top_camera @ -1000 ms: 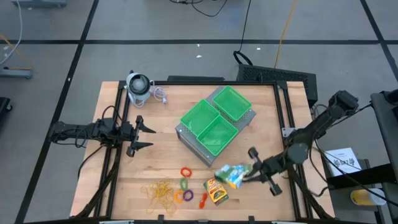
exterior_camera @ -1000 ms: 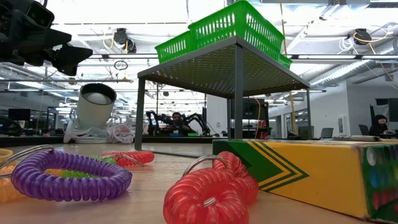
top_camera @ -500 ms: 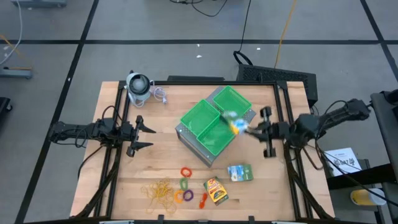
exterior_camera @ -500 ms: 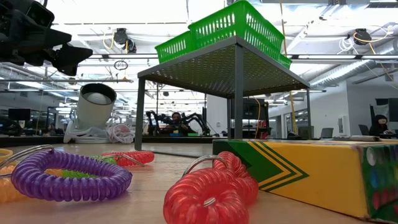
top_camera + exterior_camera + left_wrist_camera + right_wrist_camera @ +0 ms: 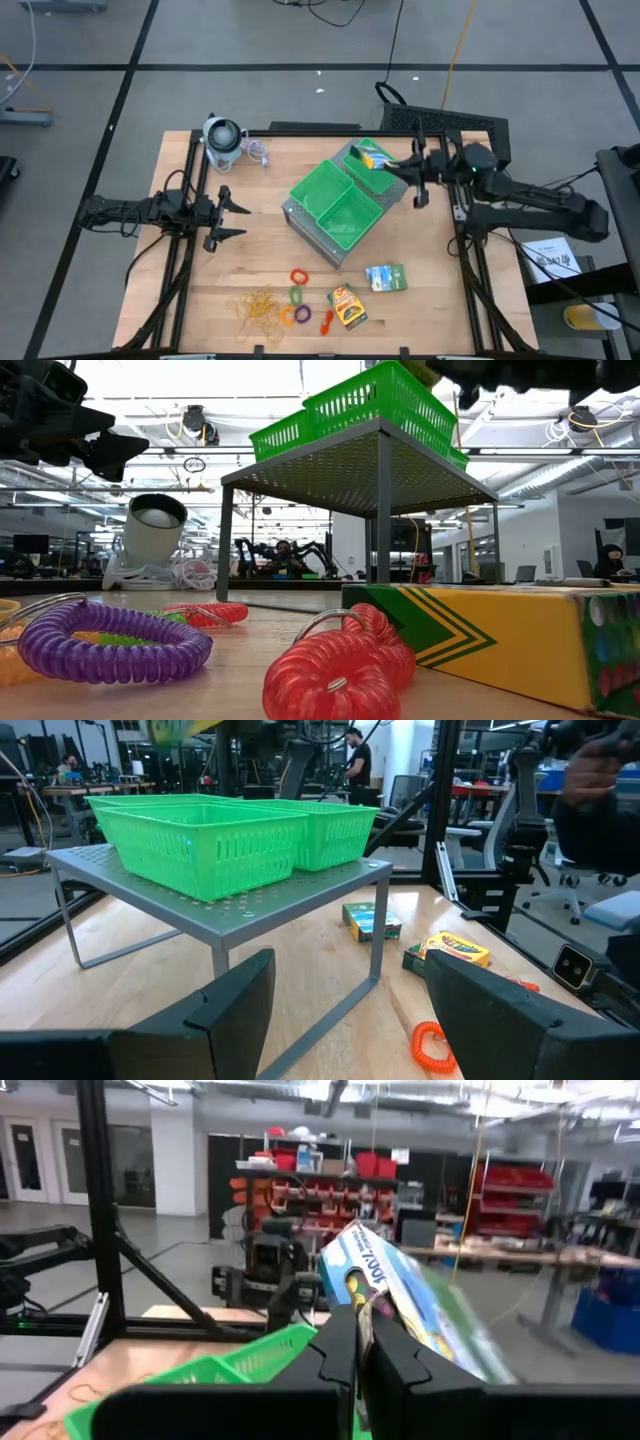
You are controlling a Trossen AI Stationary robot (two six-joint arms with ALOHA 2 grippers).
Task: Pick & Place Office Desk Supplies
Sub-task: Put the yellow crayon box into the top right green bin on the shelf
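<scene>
The right gripper hung over the far green plastic mesh tray on the grey metal stand, its fingers clamped on a green-teal printed card box. The second green-teal card box and the yellow-orange card box lay on the near side of the wooden table. The left gripper waited at the left, its fingers apart.

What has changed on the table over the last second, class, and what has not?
The right gripper, shut on a green-teal box, carried it from the table's near side up over the far green tray. The left gripper stayed open at the left; the second green-teal box, yellow-orange box and rings stayed put.
</scene>
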